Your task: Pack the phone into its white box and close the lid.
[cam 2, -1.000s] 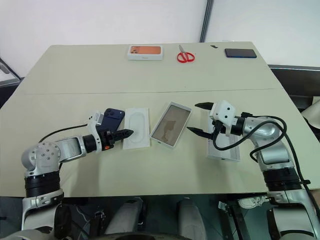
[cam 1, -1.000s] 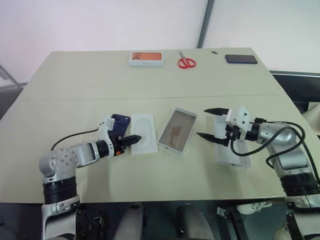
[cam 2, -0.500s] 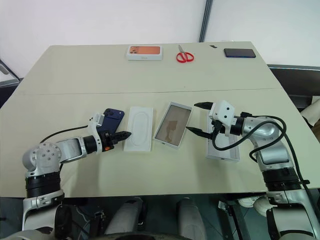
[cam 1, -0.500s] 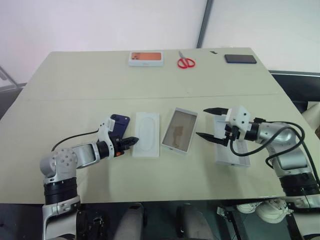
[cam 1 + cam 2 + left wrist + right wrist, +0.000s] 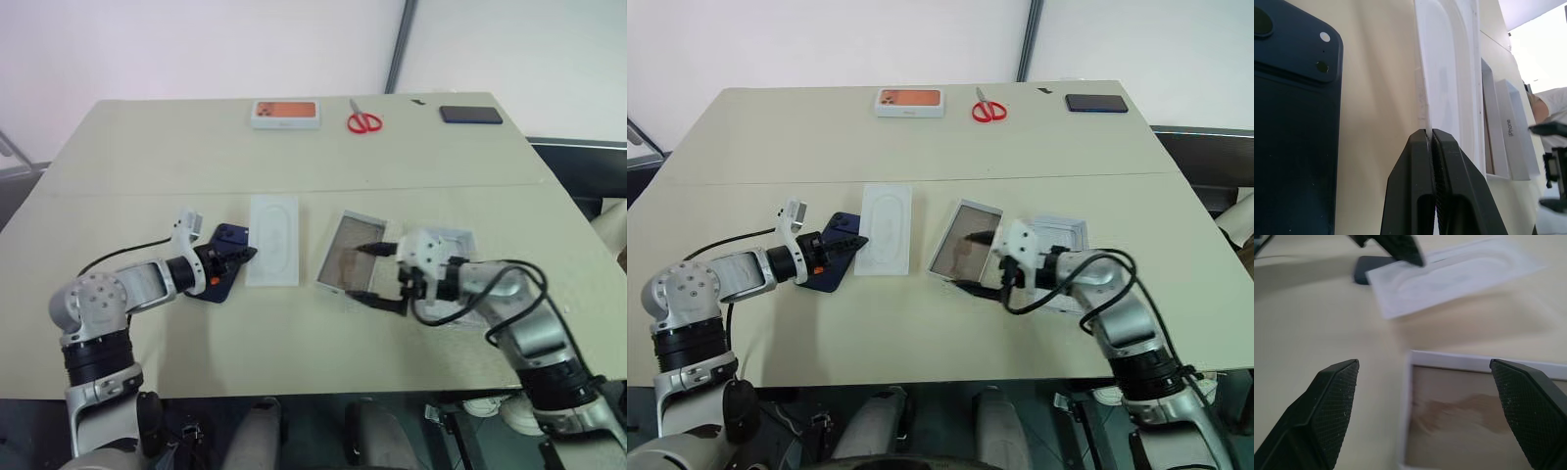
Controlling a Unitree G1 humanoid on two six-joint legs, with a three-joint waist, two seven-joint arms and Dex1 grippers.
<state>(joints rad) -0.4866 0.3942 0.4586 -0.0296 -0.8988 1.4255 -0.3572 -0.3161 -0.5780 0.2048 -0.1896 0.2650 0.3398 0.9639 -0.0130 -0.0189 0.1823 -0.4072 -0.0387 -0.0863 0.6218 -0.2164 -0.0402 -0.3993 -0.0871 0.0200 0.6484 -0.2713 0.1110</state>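
here the left gripper (image 5: 1431, 134) has its two black fingers pressed flat together on the thin edge of the white insert (image 5: 271, 240), a flat card sheet embossed with a long oval outline, lifted at that edge. the phone (image 5: 223, 273), glossy navy with a wide camera bump, lies just beside and under this gripper, on the side away from the insert. the right gripper (image 5: 373, 273) stands spread wide and holds nothing, its ribbed fingertips (image 5: 1334, 396) either side of the near end of the white box (image 5: 349, 264), a shallow low-walled tray with a brownish floor. the lid (image 5: 453, 245), greyish-white, lies just beside the tray under the right forearm. all but the insert rest on the matt beige table (image 5: 313, 162).
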